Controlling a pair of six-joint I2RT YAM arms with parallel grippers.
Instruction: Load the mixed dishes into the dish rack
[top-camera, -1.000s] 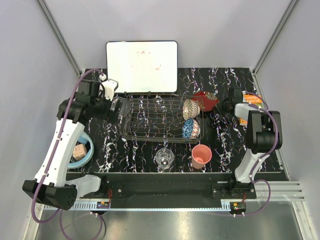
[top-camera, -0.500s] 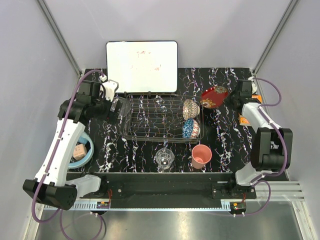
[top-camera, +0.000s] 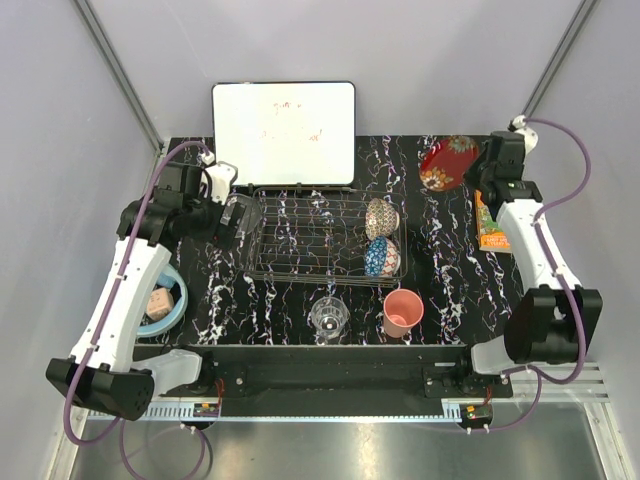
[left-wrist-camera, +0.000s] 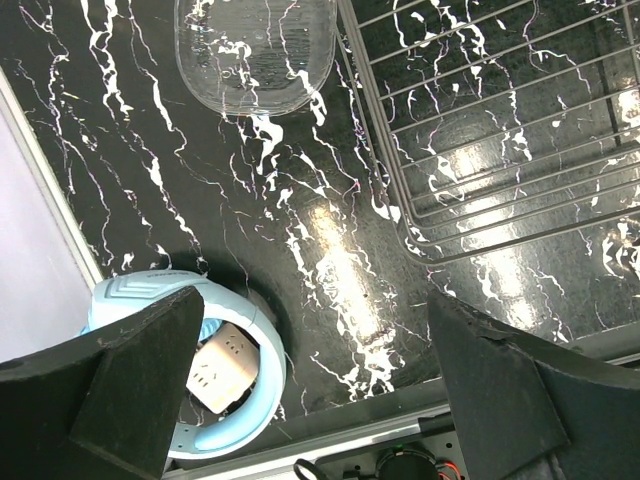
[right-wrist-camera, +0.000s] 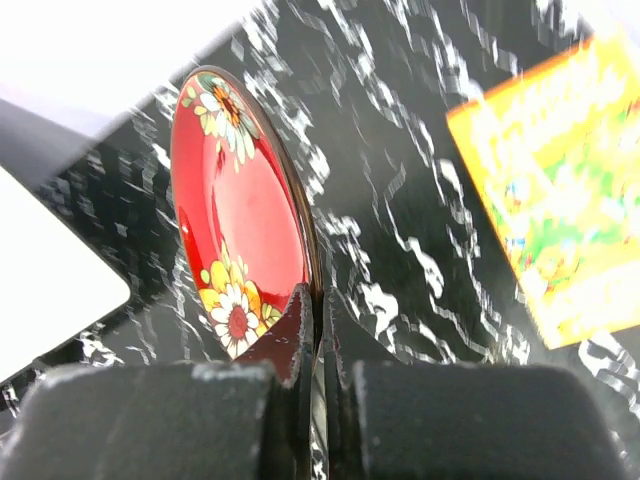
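Between the right gripper's fingers sits the rim of the red patterned plate, glossy with daisy flowers. Fingers pressed nearly together, pinching that rim, plate standing on edge ahead of them. Overhead view: same plate at the far right corner of the black marbled table, well apart from the thin-wire metal dish rack. Orange book lies flat to the right of these fingers.

Left gripper: fingers spread wide, gripping nothing. Ahead of them the clear glass plate sits on the table just beside the rack's corner, outside the wires; touching or not, cannot tell. Light blue headphones lie on the table well below the left fingers.

Overhead, beige netted-pattern bowl and blue mosaic bowl stand on edge in the rack's right end, side by side, beige one farther back. Clear glass tumbler and pink plastic cup stand upright on the table near the rack's front side, well apart from both sets of fingers. White whiteboard sits behind the rack.
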